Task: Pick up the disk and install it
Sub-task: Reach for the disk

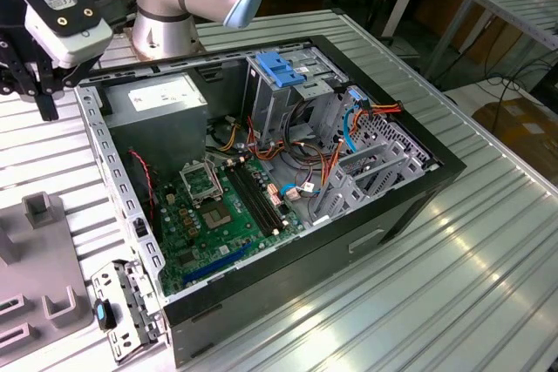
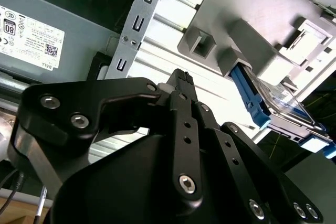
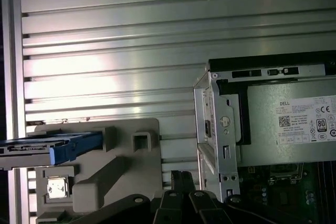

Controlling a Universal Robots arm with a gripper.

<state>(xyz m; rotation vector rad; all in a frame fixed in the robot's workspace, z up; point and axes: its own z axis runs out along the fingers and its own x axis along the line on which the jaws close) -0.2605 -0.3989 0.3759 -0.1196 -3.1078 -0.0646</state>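
two fingertips pressed together with nothing between them: that's my claw [image 2: 181, 80], clenched and empty, hanging over the ribbed table [image 3: 105, 51] near a corner of the open computer case [image 1: 288, 285]. the disk [image 3: 31, 148] sits apart from me, outside the case, in the grey holder [image 3: 142, 171]. in the first wrist view i see it edge-on, so it seems to stand on its side, with a blue rail [image 3: 76, 148] showing. i'd expect stiff, solid metal, fairly heavy for so thin a thing, smooth enough to slip and not fond of knocks. best hold, i think, is across the two flat faces where it stands free of the holder, near the middle so it won't swing, keeping off the blue rails.
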